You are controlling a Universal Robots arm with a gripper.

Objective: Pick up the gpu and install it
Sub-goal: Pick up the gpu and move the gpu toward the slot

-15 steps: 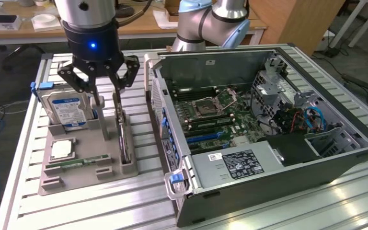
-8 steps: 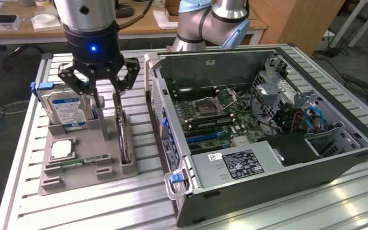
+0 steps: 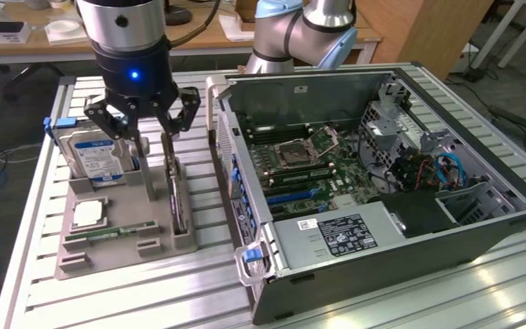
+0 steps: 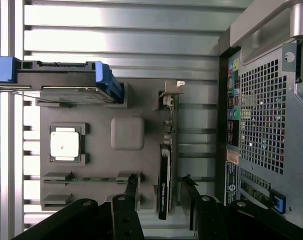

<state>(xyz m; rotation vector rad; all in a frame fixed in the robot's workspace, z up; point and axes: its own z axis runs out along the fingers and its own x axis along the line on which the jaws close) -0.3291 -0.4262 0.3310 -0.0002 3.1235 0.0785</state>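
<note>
The gpu (image 3: 177, 199) is a thin dark card standing on its edge in a slot of the grey holder tray (image 3: 131, 205), on the side nearest the computer case. In the wrist view the gpu (image 4: 165, 170) shows edge-on, with its silver bracket (image 4: 169, 95) at the far end. My gripper (image 3: 151, 133) hangs over the tray, open. In the wrist view the gripper (image 4: 160, 187) straddles one end of the card, one of its fingers (image 4: 132, 186) on each side with a gap to the card. Nothing is held.
A blue-labelled hard drive (image 3: 98, 159) stands in the tray, with a CPU (image 3: 88, 214) and a green RAM stick (image 3: 107, 234) nearer the front. The open computer case (image 3: 482, 219) lies at the exterior view's right, motherboard (image 3: 309, 171) exposed. Slatted metal table (image 3: 153, 295) underneath.
</note>
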